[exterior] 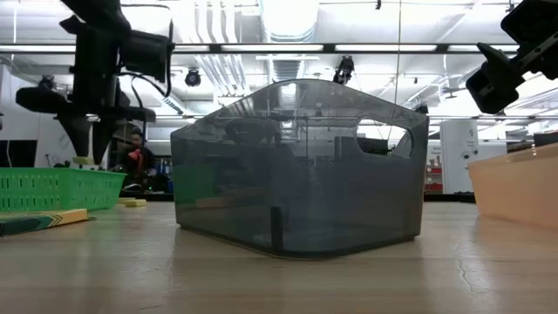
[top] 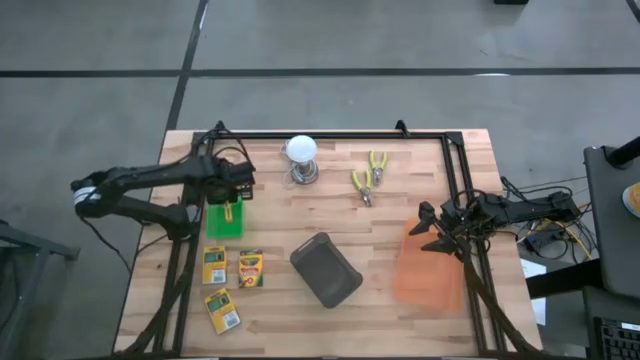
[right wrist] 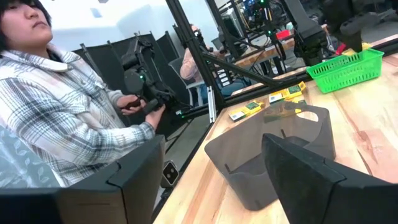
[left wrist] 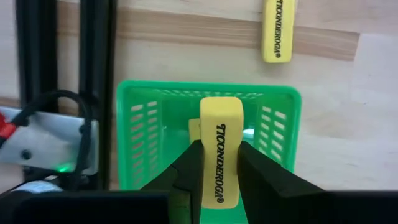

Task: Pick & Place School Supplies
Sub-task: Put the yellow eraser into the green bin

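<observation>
Now | yellow eraser clamped between left jaws | above green basket

One camera looks straight down on the counter; another sits at counter level facing the grey bin, which both share; wrist cameras look close past each arm's fingers.

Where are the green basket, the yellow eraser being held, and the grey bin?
green basket (left wrist: 140, 134), left wrist view, slatted side wall.
yellow eraser (left wrist: 222, 149), left wrist view, printed top face.
grey bin (top: 326, 270), high view, inside floor.
</observation>
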